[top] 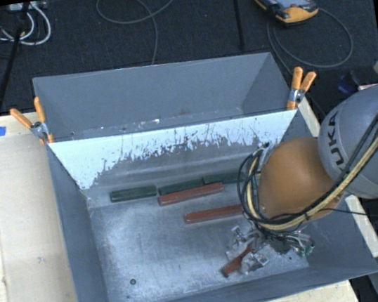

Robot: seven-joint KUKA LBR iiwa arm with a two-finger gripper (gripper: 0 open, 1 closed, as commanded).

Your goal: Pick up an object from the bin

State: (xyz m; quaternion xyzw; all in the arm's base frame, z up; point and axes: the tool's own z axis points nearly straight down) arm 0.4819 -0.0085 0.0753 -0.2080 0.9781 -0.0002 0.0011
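Note: the tool (251, 249) sits low in the bin (87, 269), under the orange wrist cover (290, 180). You see a short reddish-brown stick (231, 268), flat and narrow, poking out to the left of the tool's tip and touching it. You cannot tell whether the tool is apart, together or clamped on it. Up-left of the tool lie a longer reddish-brown bar (212, 214), then another (190, 194), with dark green bars (133, 193) beyond.
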